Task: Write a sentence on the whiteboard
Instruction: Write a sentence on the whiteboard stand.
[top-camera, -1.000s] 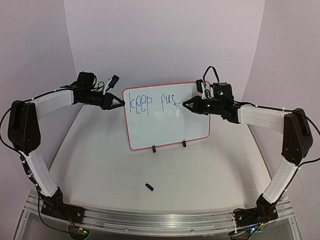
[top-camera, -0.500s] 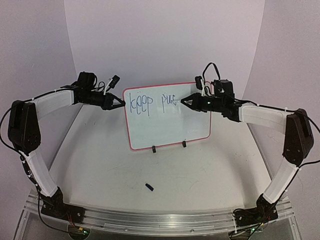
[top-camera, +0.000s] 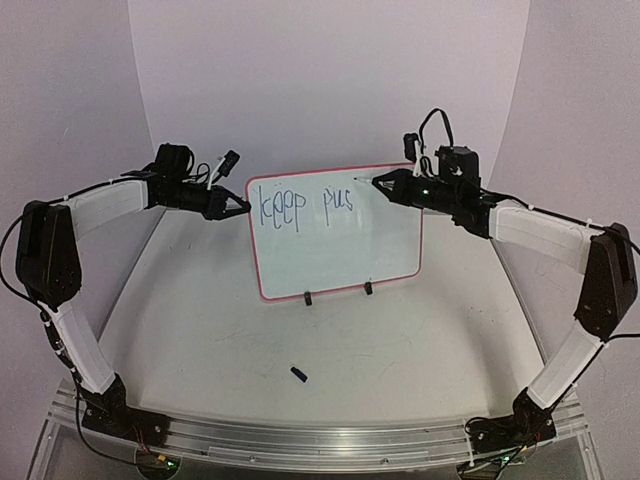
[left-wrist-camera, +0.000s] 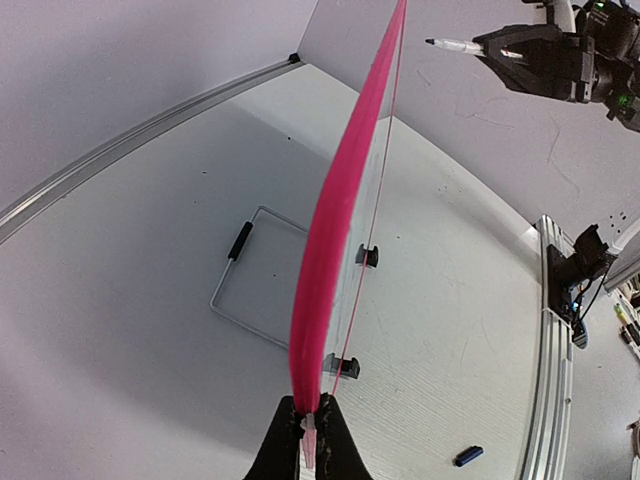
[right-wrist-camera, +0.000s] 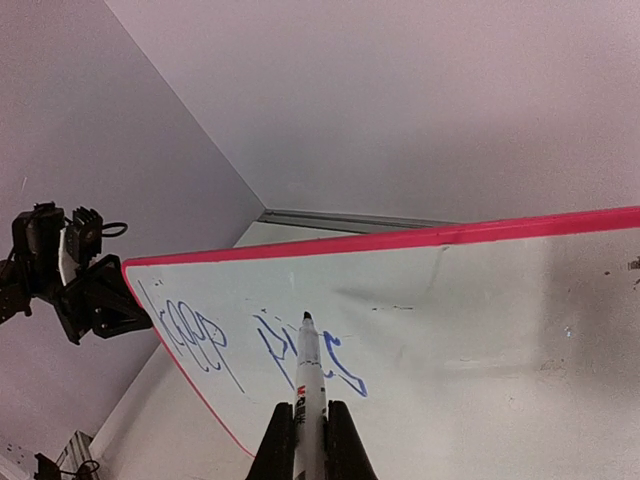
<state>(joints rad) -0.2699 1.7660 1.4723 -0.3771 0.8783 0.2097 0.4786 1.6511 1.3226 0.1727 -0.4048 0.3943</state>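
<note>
Table (top-camera: 200, 330): white, bearing all items.
Whiteboard (top-camera: 335, 250): upright, centre-far, on two clip feet.
Left gripper (top-camera: 240, 207): clamped on the whiteboard's left edge.
Right gripper (top-camera: 385, 184): closed around marker (top-camera: 368, 181), tip just off the upper right.
Lettering (top-camera: 300, 207): blue "keep pus", upper left.
Cap (top-camera: 298, 374): near centre, lying loose.

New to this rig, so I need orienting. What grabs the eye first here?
The whiteboard stands upright mid-table, its red-pink rim bright, with blue lettering reading "keep pus" across the top. The left gripper pinches its left edge, while the right gripper holds a marker by the end of the writing.
</note>
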